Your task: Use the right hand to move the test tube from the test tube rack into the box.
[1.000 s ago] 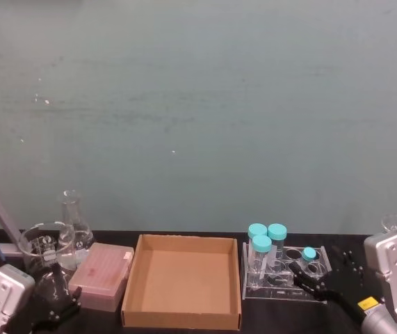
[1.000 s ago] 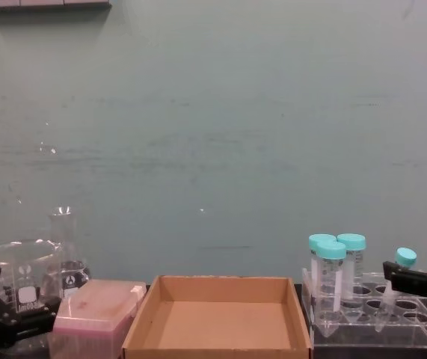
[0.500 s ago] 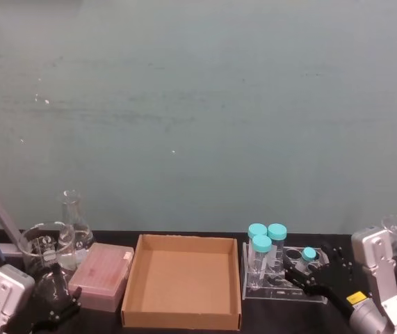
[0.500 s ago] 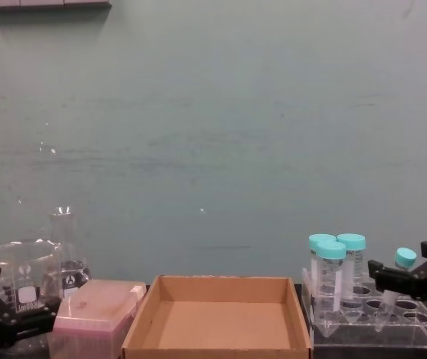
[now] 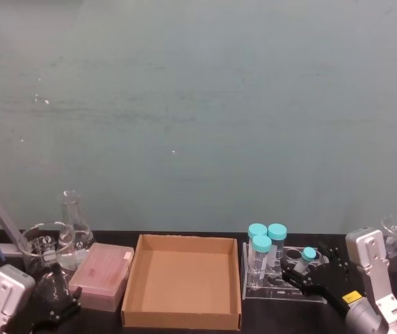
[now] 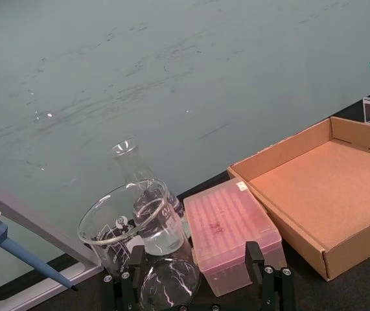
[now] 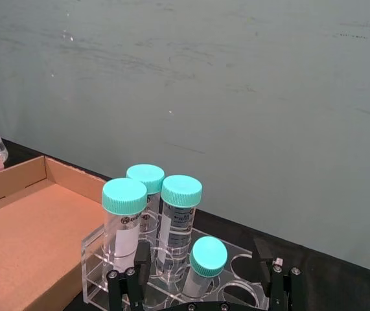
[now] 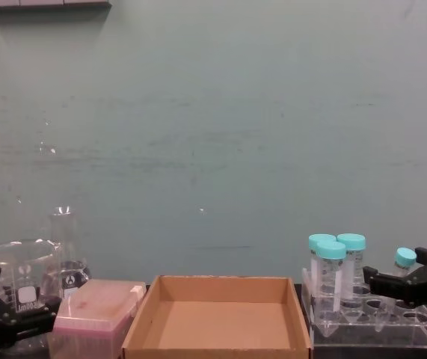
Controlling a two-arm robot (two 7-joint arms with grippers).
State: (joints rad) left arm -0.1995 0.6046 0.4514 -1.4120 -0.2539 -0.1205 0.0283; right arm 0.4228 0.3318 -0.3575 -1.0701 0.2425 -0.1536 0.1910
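1. Right hand [image 7: 201, 259], a black two-fingered gripper on a silver-grey arm, reaches low over the right end of the black table [image 5: 254, 321]. Its fingers are spread wide, one on each side of the test tube, and they clamp nothing.
2. The test tube [image 8: 404, 257] is slim and clear with a small teal cap. It stands in a hole toward the right end of the test tube rack [image 5: 279, 290], leaning slightly.
3. Three wider tubes [image 5: 261, 243] with larger teal caps stand close together at the rack's left end.
4. The clear rack sits near the table's back edge, just beside the right wall of the box [image 5: 181, 278].
5. The box, a shallow brown cardboard tray, lies at the middle of the back edge.
6. A pink translucent box [image 5: 101, 275] sits just beside the tray's left wall. A glass beaker [image 5: 45, 245] and a conical flask [image 5: 73, 216] stand behind it, near the table's left end.
7. The left gripper [image 6: 194, 249] rests low at the front left corner with its fingers wide apart.
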